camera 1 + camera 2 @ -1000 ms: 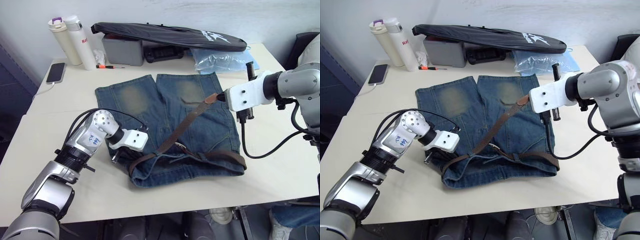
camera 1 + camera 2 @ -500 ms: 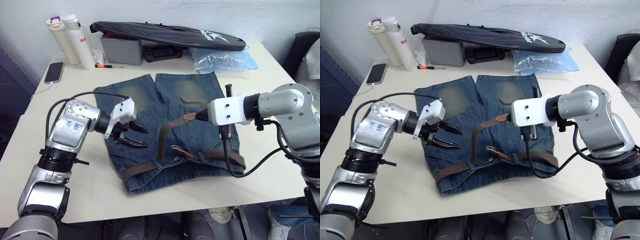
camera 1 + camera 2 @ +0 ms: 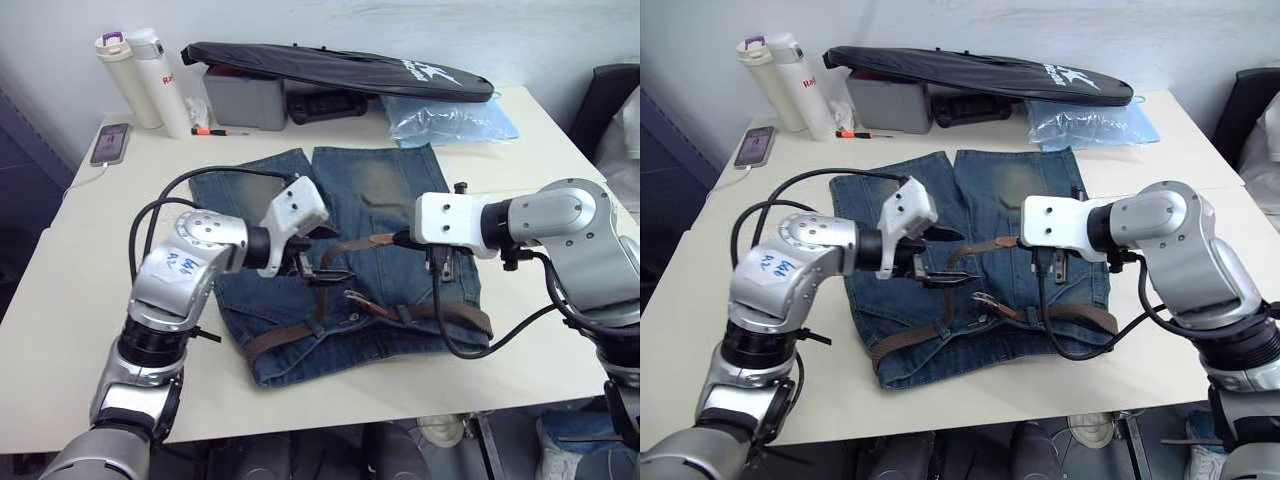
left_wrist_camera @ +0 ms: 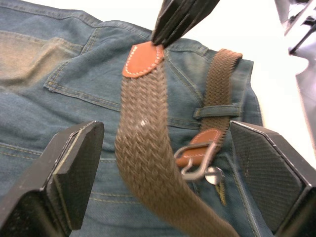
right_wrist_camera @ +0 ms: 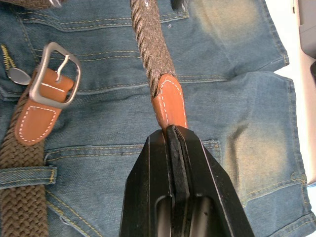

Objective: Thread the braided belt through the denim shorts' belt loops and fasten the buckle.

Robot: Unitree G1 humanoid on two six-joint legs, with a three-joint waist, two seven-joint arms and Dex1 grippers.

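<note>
1. The belt runs through the loops of the shorts' waistband nearest the table's front edge, a brown woven strap; its silver rectangular buckle with a prong lies unfastened on the denim near the fly.
2. The left gripper has swung from the shorts' left edge to over their middle; its jaws are spread wide on either side of the raised strap, not touching it.
3. The right gripper has moved inward since a second ago; its fingers are clenched on the belt's smooth tan leather tip, held above the shorts.
4. The shorts are faded blue denim with yellowish patches, lying flat mid-table.
5. Farthest: two bottles, a phone, a grey box, a black bag, a clear blue bag.
</note>
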